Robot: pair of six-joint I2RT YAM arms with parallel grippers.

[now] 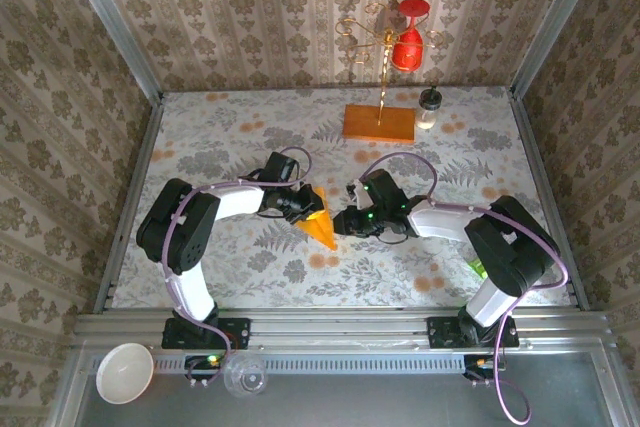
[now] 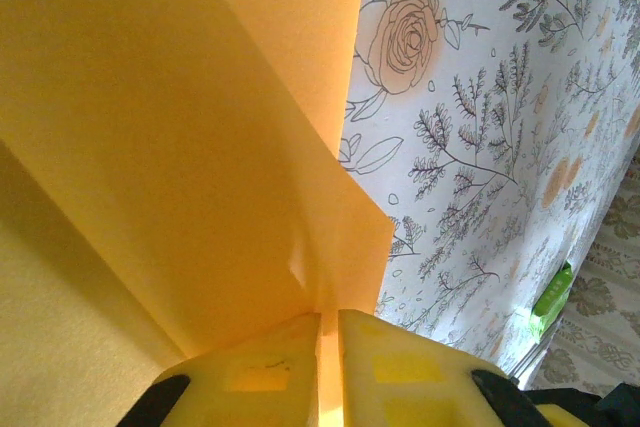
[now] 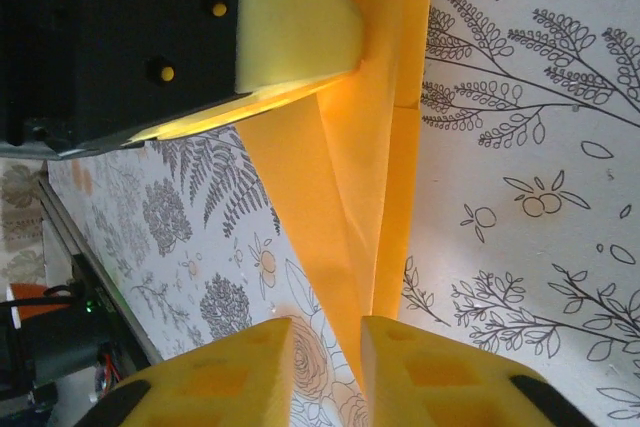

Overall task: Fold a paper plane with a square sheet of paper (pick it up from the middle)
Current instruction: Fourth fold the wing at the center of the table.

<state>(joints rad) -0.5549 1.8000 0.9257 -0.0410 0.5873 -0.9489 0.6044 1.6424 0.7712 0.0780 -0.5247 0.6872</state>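
Bright, even light, soft shadows on the back wall (image 1: 330,7); the paper (image 3: 370,147) glows, close-up edges soft.

No legible text, label, brand, number or sign on anything in any view.

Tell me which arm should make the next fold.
Right, probably. The left gripper is clamped on the paper, anchoring it, while the right gripper sits at the paper's edge with jaws slightly apart, free to pinch or press.
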